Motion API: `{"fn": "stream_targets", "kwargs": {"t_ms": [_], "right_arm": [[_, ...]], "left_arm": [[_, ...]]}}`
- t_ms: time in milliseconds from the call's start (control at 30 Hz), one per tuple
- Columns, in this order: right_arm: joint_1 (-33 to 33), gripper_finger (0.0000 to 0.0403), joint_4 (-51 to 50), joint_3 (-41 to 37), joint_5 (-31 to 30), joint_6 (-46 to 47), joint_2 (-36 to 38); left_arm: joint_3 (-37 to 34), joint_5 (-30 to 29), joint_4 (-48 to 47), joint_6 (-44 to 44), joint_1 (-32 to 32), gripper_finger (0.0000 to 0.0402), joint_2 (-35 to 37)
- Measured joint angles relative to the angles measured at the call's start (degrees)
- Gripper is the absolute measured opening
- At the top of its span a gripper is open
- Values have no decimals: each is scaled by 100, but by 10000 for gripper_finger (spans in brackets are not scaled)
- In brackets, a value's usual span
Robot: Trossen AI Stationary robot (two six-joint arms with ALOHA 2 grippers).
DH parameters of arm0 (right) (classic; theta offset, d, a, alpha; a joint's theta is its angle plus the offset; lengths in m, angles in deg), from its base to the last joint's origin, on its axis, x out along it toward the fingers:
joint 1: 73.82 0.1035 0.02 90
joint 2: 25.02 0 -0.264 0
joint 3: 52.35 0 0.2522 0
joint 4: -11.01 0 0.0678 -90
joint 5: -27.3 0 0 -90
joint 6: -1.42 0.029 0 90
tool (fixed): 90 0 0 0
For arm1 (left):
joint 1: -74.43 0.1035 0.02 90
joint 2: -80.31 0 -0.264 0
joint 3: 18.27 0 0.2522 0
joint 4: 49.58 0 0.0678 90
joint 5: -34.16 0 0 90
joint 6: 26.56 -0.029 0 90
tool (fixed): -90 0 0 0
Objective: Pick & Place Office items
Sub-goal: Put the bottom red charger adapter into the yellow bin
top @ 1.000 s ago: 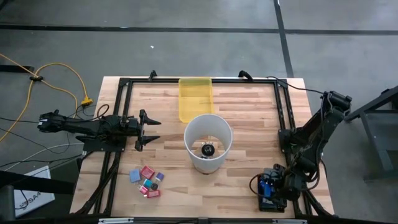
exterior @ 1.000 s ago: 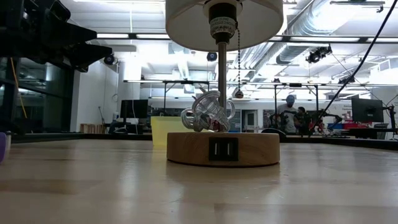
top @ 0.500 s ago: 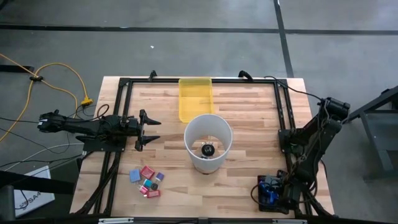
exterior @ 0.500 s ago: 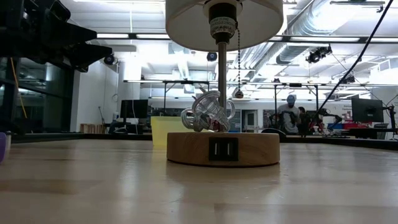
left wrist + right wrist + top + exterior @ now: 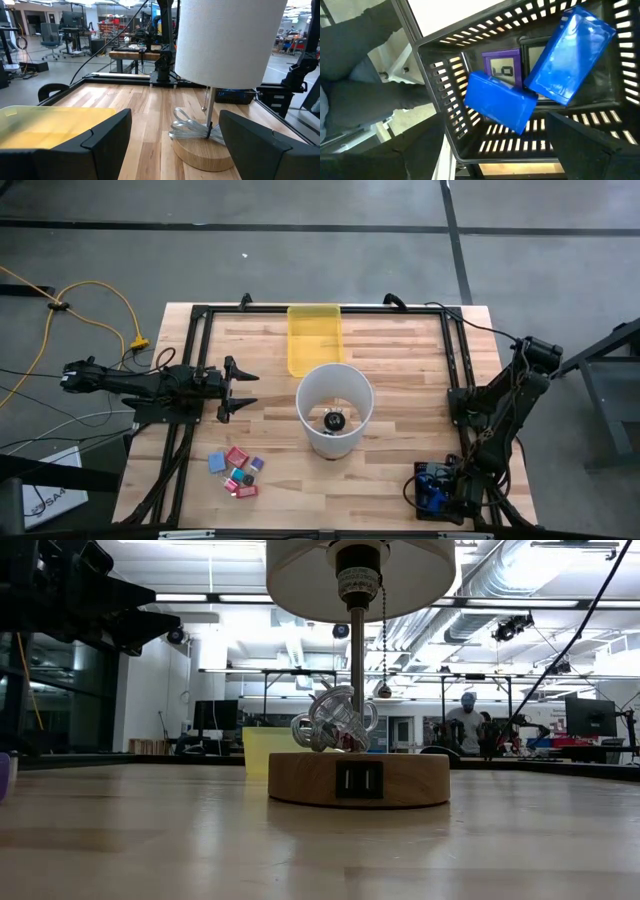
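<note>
Right tool (image 5: pixel 440 492) open over the black mesh basket (image 5: pixel 470 145), two blue blocks (image 5: pixel 499 101) inside, looks like drop-off. Left tool (image 5: pixel 243 388) open, idle; small pieces (image 5: pixel 237 470) wait on counter (image 5: pixel 400 370).

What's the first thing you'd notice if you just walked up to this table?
Probably the white lamp with its wooden base, standing mid-table, with a yellow tray behind it. Next, the little pile of colorful office items near the front left. The right gripper hovers, jaws open, over a black basket holding two bright-blue blocks.
</note>
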Motion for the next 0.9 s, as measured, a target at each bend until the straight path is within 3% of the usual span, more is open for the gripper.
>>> {"fn": "stream_targets", "kwargs": {"t_ms": [900], "right_arm": [[-123,326,-464,0,-398,-48,242]], "left_arm": [[0,0,0,0,0,293,0]]}}
